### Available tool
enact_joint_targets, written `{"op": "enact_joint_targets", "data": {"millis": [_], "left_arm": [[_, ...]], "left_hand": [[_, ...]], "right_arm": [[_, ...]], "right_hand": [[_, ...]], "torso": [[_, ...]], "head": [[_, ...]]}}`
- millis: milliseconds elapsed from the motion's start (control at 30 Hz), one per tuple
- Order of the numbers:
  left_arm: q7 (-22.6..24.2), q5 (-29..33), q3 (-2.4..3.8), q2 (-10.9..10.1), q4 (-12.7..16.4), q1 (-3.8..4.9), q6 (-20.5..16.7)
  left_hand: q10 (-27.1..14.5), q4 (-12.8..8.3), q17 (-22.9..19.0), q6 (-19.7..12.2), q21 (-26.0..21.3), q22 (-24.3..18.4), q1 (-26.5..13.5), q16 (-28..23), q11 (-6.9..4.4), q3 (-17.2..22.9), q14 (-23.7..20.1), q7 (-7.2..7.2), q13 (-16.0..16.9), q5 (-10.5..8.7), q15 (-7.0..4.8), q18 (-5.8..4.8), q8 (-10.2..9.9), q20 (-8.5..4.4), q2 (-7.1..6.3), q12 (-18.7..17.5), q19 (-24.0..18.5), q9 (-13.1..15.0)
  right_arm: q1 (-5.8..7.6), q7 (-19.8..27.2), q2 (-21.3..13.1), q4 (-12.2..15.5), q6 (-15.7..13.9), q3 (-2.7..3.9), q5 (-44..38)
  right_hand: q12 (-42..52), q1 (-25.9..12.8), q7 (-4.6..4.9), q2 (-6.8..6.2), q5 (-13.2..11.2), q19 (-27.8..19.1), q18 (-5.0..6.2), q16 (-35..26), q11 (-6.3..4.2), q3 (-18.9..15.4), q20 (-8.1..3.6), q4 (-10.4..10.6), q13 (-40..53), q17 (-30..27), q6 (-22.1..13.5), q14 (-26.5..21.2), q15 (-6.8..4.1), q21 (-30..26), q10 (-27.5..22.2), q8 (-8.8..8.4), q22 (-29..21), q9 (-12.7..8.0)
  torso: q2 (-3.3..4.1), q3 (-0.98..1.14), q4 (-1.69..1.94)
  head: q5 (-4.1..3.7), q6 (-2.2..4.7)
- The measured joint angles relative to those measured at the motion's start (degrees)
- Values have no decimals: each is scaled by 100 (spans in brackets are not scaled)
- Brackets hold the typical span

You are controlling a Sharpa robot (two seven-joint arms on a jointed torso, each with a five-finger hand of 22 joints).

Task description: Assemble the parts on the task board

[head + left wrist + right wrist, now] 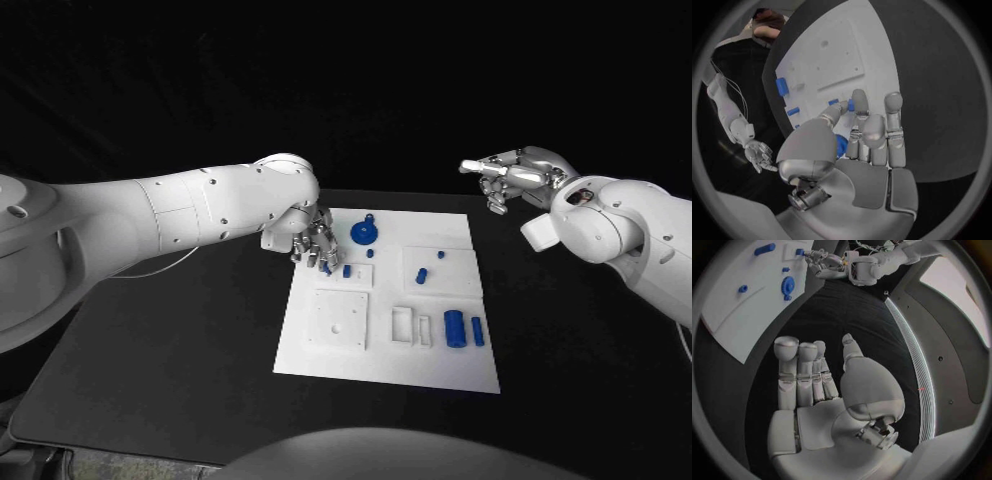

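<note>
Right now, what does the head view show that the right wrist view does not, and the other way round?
Head view alone: the task board's near end, with two blue cylinders lying side by side and a square white plate. Right wrist view alone: the right hand's palm and bent, parted fingers, holding nothing. Both: the blue gear on the board's far end, and the left hand with fingers down at the board's edge.

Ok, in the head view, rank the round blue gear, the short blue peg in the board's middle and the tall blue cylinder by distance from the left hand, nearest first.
From the left hand:
1. Round blue gear, at the board's far edge, just beside the fingers.
2. Short blue peg, mid-board, toward the right arm's side.
3. Tall blue cylinder, near the board's front right corner.
</note>
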Motion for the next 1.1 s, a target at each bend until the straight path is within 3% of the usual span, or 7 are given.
{"op": "enact_joint_targets", "data": {"millis": [600,1100], "left_arm": [[-6,-3,0,-28,24,-7,82],[-7,-4,-1,-22,16,-8,115]], "left_hand": [[7,-1,9,0,0,3,0,0,12,0,8,-2,-2,1,10,-1,-20,0,0,0,0,13],[24,-15,8,1,0,2,0,0,14,-2,6,-3,-2,1,13,-2,4,0,0,0,0,11]], "right_arm": [[-5,-1,8,-24,20,0,-1],[-9,-2,15,-34,35,0,-2]], "right_hand": [[0,0,0,0,0,0,0,0,0,-1,0,-33,0,0,0,0,0,0,0,0,0,0],[0,0,0,0,0,0,0,0,0,-1,0,-33,0,0,0,0,0,-15,0,0,0,0]], "torso": [[-1,-7,4],[0,3,-3]], "head": [[11,2],[15,-19]]}}
